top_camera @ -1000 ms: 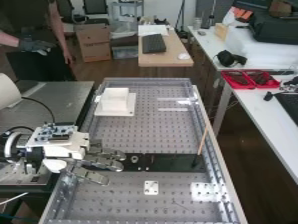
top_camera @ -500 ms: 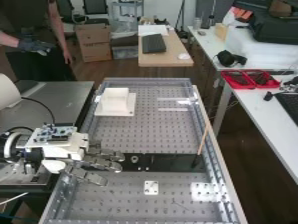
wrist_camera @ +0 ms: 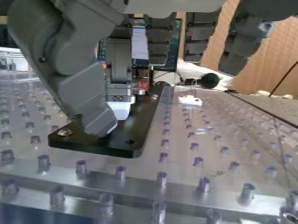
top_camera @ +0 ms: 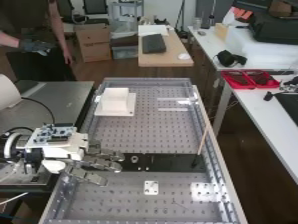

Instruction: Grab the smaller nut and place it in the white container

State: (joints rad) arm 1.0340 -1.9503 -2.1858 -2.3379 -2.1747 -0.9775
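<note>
The black bar (top_camera: 174,162) lies lower centre; the hand (top_camera: 100,163), fingers extended, lower left; the white container (top_camera: 115,103), upper left. The smaller nut (wrist_camera: 64,132) stands at the bar's end; an off-centre grasp might topple it.

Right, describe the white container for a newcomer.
On the studded bench, go past the black bar to the high view's far left corner. The white container is the raised, boxy piece; the small white plate lies flat.

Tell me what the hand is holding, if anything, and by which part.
Nothing that I can see: the hand looks open, and the smaller nut sits on the bar.
</note>
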